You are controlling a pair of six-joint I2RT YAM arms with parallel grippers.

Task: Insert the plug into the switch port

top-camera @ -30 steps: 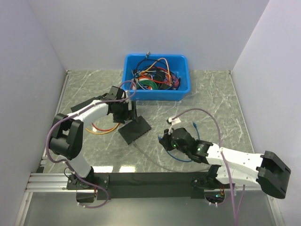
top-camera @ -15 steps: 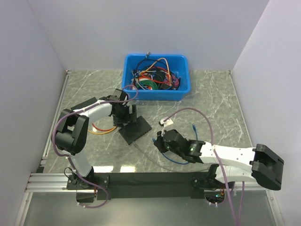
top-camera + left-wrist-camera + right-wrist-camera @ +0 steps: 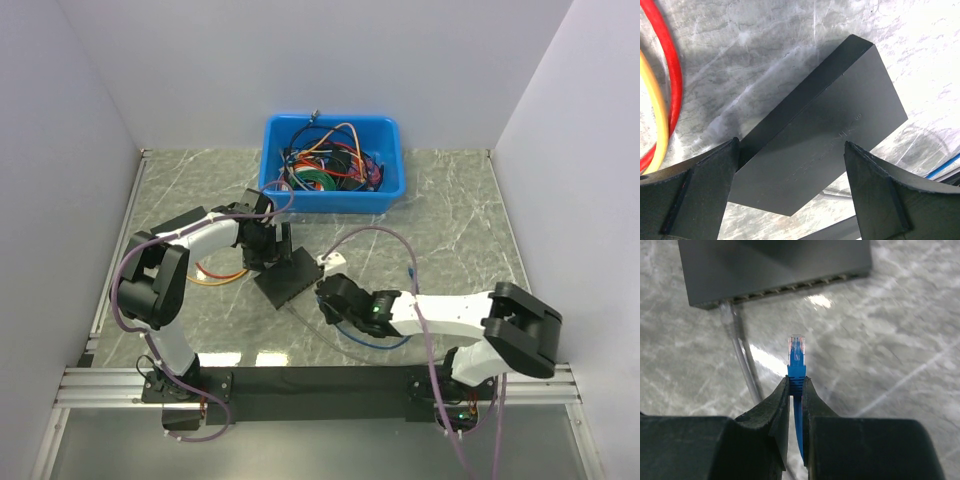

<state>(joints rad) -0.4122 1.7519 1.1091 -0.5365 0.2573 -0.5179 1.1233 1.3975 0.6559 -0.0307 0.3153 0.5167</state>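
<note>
Blue-wired plug [image 3: 796, 351], pinched in the right fingers [image 3: 775, 410], could hit the edge of the switch [image 3: 825, 130] and miss the switch port [image 3: 790, 287] if it tips, while the left fingers [image 3: 705, 185] sit apart over the box.

**Q:** How are the arm bodies finished?

**A:** White link shells are joined by rounded black joint housings. The left arm [image 3: 200, 237] is bolted at the left end of the black mounting bar [image 3: 320, 381], and the right arm [image 3: 450, 315] at its right end.

**Q:** What cabling is fitted?

**A:** A mauve cable [image 3: 375, 231] is carried loosely outside each arm, beyond the bar.

**Q:** Are indicators provided?

**A:** A green light [image 3: 373, 309] is seen on the right arm's black wrist housing, beyond the bar. A second is seen just below the bar's right end.

**Q:** How are the fingers made?

**A:** The left gripper [image 3: 790, 150] is fitted with matte black, wedge-shaped fingers [image 3: 700, 195] with rough edges. The right gripper [image 3: 796, 382] is fitted with smooth black fingers [image 3: 775, 415] that taper to angular tips.
</note>
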